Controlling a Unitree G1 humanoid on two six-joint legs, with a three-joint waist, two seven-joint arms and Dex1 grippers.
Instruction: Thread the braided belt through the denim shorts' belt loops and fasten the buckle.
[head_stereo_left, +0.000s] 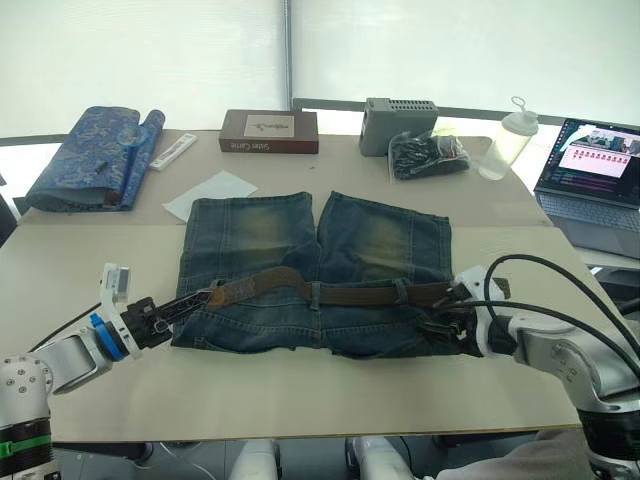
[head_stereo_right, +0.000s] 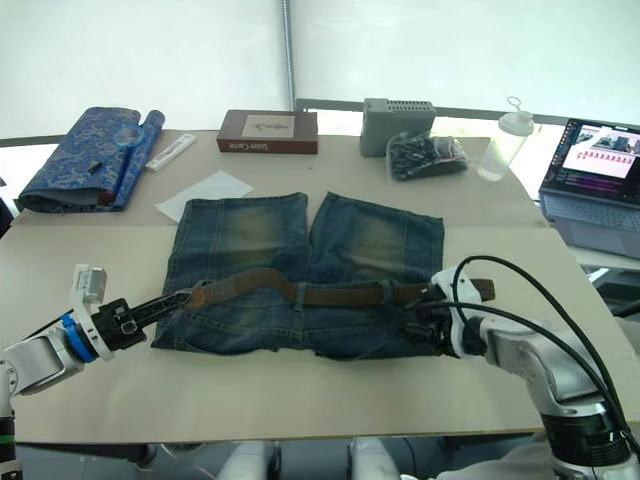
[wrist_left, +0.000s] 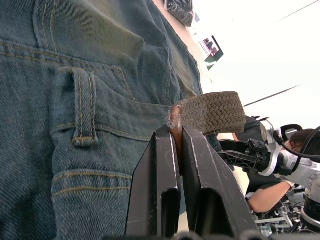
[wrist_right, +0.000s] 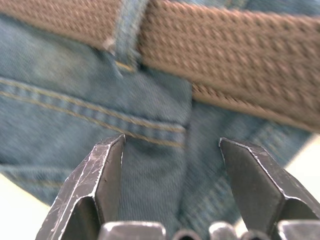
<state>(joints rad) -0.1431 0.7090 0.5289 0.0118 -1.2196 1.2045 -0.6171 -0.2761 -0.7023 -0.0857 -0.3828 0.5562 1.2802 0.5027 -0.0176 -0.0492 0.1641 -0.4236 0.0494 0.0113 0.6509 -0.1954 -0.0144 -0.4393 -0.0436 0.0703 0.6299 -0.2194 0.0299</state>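
Observation:
The denim shorts (head_stereo_left: 310, 265) lie flat on the table, waistband toward me. The braided belt (head_stereo_left: 350, 293) runs across the waistband and passes under belt loops (head_stereo_left: 316, 293) near the middle and toward the right. My left gripper (head_stereo_left: 205, 297) is at the shorts' left edge, shut on the belt's left tip (wrist_left: 210, 111), beside an empty belt loop (wrist_left: 83, 107). My right gripper (head_stereo_left: 440, 310) is open over the waistband's right edge, with denim between its fingers (wrist_right: 102, 172) and the belt just beyond them. The buckle is hidden; the belt's right end runs behind my right arm's cables.
Along the table's far side are a blue patterned fabric roll (head_stereo_left: 95, 155), a brown box (head_stereo_left: 269, 131), a grey box (head_stereo_left: 397, 124), a black bag (head_stereo_left: 428, 154) and a plastic bottle (head_stereo_left: 508, 140). A laptop (head_stereo_left: 592, 170) stands at the right. White paper (head_stereo_left: 210, 193) lies behind the shorts.

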